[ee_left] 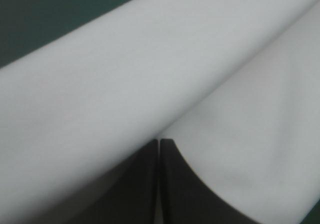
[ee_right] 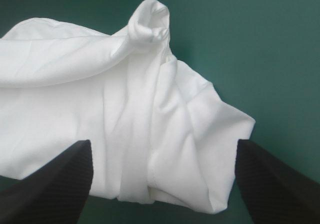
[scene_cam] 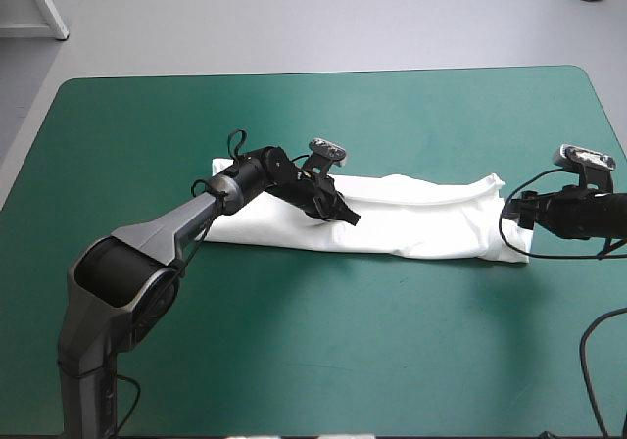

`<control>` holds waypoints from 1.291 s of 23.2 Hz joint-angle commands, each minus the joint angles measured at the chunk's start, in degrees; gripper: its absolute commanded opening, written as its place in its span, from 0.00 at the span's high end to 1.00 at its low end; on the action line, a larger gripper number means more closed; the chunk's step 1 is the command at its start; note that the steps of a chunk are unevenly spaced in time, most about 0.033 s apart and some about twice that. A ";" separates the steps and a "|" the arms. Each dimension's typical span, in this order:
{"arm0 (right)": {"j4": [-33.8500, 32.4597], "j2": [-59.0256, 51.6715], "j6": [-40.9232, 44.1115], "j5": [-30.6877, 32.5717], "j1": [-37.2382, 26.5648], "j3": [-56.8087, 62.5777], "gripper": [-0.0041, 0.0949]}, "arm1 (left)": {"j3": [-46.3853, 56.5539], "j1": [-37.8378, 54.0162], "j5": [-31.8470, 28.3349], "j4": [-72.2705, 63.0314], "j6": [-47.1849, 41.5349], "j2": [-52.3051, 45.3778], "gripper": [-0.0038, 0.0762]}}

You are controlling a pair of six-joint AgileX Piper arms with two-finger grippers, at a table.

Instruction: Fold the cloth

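the t-shirt [scene_cam: 421, 219] lies as a long white folded band across the middle of the teal-green cover [scene_cam: 294, 116], running from left to right and well apart from every table edge. its right end is bunched and a little wider, with a loose lip turned up along the far side.

the left gripper [scene_cam: 345, 214] is down on the band, left of its middle, its tip pointing toward the right end. in the left wrist view its black fingers [ee_left: 145, 184] are pressed together into one pointed arch, with only a thin seam between them. a soft ridge of cloth runs slantwise just ahead of the tips, and white cloth fills almost everything around them. whether any cloth is caught in the seam cannot be told.

the right gripper [scene_cam: 516, 214] hovers at the band's right end, well above the cloth. in the right wrist view its fingers [ee_right: 60, 179] stand spread wide apart, and the layered end of the shirt lies between and ahead of them, with a small twisted knob of cloth at its far side.
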 commanded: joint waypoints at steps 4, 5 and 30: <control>2.91 4.93 -1.71 -1.40 4.39 -1.20 0.19 | -1.32 -0.31 -1.09 -0.99 0.25 -2.20 0.93; 2.76 6.80 -1.71 -1.87 5.94 -1.20 0.24 | -1.32 -0.31 -1.09 -0.99 0.25 -2.20 0.93; 9.55 10.24 -8.16 2.23 8.05 -7.61 0.98 | -1.32 -0.20 -1.74 -0.89 0.03 -2.30 0.93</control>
